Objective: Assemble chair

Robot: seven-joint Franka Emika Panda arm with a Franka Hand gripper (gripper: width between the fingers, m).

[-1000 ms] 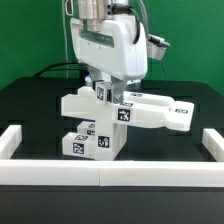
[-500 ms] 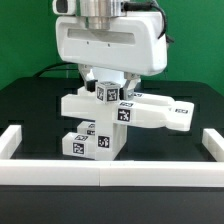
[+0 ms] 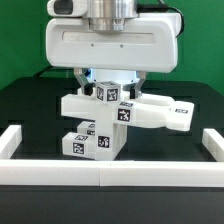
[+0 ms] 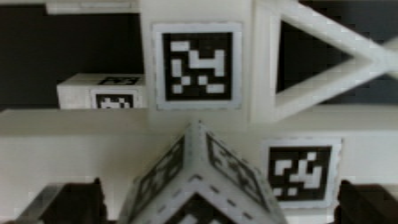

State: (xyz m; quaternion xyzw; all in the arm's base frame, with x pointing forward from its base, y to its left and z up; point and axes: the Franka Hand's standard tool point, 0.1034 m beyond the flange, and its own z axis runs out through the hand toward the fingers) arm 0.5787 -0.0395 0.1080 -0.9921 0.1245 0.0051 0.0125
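Your tool point(image 3: 108, 88) hangs at upper centre of the exterior view, jaws spread wide, gripping nothing. Just below, the chair point(image 3: 100, 118) stands mid-frame on the black tabletop point(image 3: 30, 105), tags facing you.

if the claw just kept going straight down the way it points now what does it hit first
Most likely the white chair parts beside the small tagged cube, which sits right under the open claw. The wrist view shows that cube between the fingers, though the depth is hard to judge.
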